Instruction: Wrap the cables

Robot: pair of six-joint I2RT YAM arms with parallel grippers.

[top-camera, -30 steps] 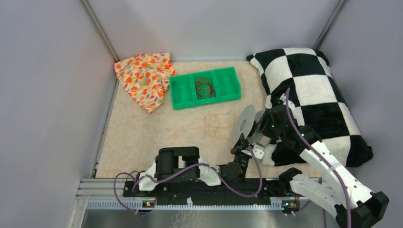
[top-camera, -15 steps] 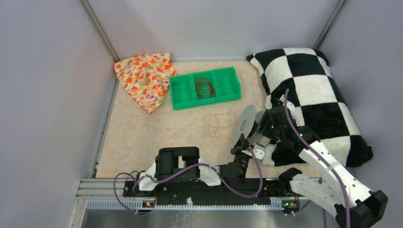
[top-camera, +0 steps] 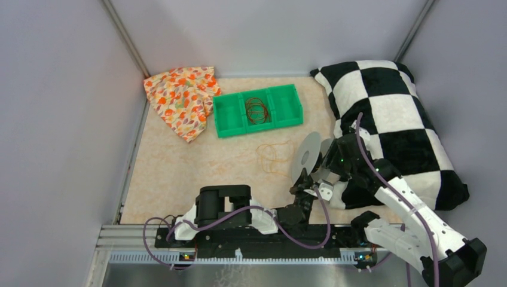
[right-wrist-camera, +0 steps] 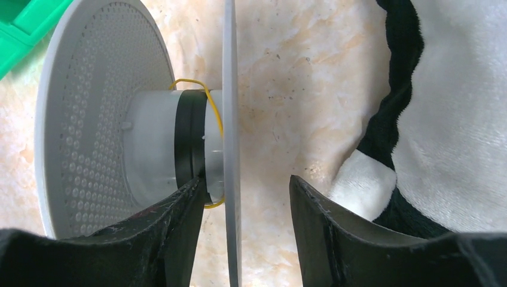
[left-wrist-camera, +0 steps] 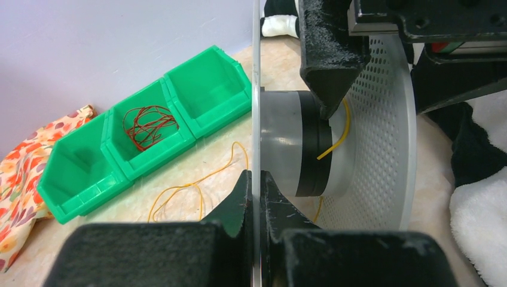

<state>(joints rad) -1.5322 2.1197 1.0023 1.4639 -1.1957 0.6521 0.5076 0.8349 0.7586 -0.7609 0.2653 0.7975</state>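
A grey round spool is held up above the table. My left gripper is shut on the rim of its near flange; in the top view this gripper sits just below the spool. My right gripper is open and straddles the other flange, with its left finger between the flanges against the hub. A thin yellow cable runs over the hub by a black band. The rest of the cable lies in loose loops on the table left of the spool.
A green three-compartment bin stands behind the loops, with red wire coils in its middle compartment. A floral cloth lies at the back left. A black-and-white checkered pillow fills the right side, close to my right arm.
The right arm has shifted very slightly. The spool, the left gripper and the loose loops have not moved.
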